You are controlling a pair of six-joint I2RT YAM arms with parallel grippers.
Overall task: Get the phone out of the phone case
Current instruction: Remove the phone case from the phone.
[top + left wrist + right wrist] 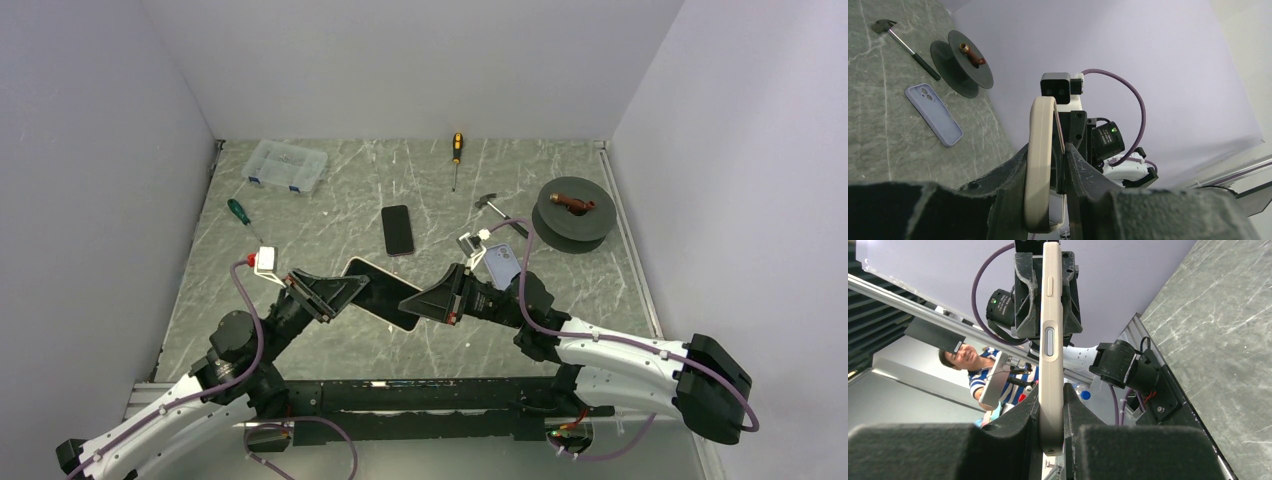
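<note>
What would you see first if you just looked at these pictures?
One phone in a beige case is pinched at one end, held up over the near middle of the table: the right claw on that end, the left claw still part open around the other. Behind it, a black phone lies flat.

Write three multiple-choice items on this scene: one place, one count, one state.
1. Where is the empty lavender phone case? A propped against a wall; B flat on the grey marbled table, near the black-handled hammer; C half off the table edge.
2. How many screwdrivers lie there? A one; B two; C four.
3. The beige-cased phone is: A lying flat; B clamped by both grippers; C clamped by one gripper.
Key: 1B, the left wrist view shows it flat; 2B, a yellow-handled screwdriver and a green-handled screwdriver; 3C, only the right gripper grips an end, above the table; the left is still part open around the other.
</note>
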